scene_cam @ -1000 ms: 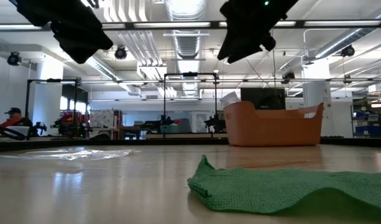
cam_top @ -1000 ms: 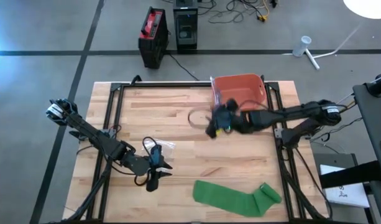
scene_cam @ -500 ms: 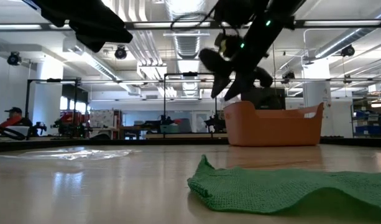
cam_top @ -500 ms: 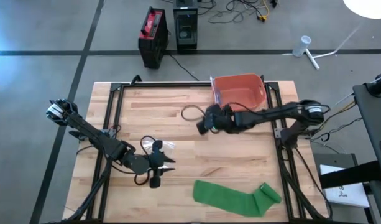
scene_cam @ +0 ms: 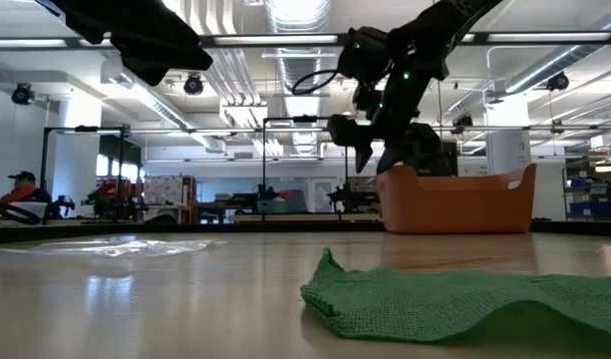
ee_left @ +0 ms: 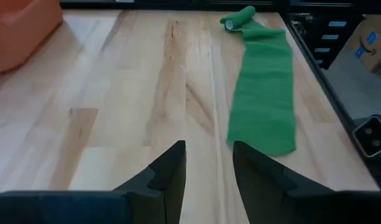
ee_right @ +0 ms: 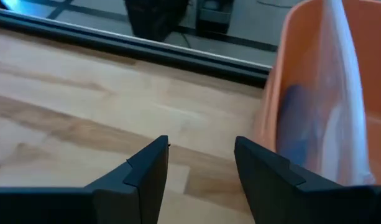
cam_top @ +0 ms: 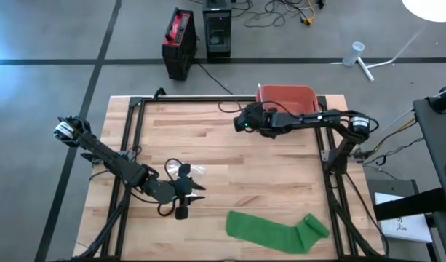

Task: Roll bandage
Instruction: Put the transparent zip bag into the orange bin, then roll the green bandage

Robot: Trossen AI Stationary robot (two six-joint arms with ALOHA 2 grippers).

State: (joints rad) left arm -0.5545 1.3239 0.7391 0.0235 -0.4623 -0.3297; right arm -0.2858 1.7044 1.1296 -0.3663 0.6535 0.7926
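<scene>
I see the green bandage (cam_top: 277,231) lying flat near the desk's (cam_top: 230,153) 6 o'clock edge, a long strip with its rolled end (cam_top: 315,225) toward 4 o'clock, close to the right rail. In the left wrist view the strip (ee_left: 263,87) runs away from the camera with the small roll (ee_left: 237,17) at its far end, just inside the dark frame rail.

My left claw (cam_top: 183,191) hovers over the desk at about 7 o'clock, released, its two fingers (ee_left: 171,174) parted with bare wood between them, nothing held. Just beside it, toward the centre, lies a crumpled clear plastic wrapper (cam_top: 193,172). Open wood separates this claw from the near end of the bandage.

My right claw (cam_top: 242,122) sits at about 12 o'clock, close to the far rail, released and empty, its fingers (ee_right: 146,174) apart over bare boards. The orange bin (cam_top: 288,98) stands just beside it toward 1 o'clock, touching the far edge; a clear bag (ee_right: 339,93) rests inside against its wall.

The whole middle of the desk is free wood, and the two claws are well apart
</scene>
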